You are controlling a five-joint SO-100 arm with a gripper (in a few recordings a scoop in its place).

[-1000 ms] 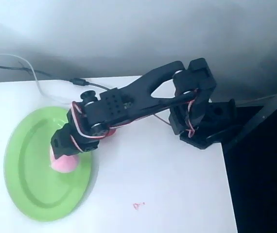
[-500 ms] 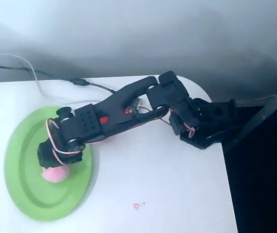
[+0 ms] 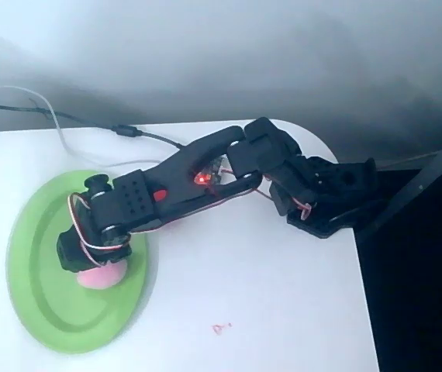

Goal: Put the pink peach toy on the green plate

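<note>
In the overhead view, the green plate (image 3: 43, 310) is seen at the table's nine o'clock side, with the pink peach toy (image 3: 103, 276) lying inside it towards three o'clock. The gripper (image 3: 81, 260) is pressed over the toy; its opening cannot be told. No writing is legible.

green plate (image 3: 39, 310): smooth, slightly glossy plastic
pink peach toy (image 3: 103, 276): soft, matt surface
arm (image 3: 182, 182): matt black plastic
table (image 3: 267, 310): smooth matt white

Matte black plastic arm (image 3: 182, 174) with blocky servo housings, red-and-white wires looped at the joints, a small red light on a circuit board beneath the arm, black base (image 3: 333, 198).
</note>
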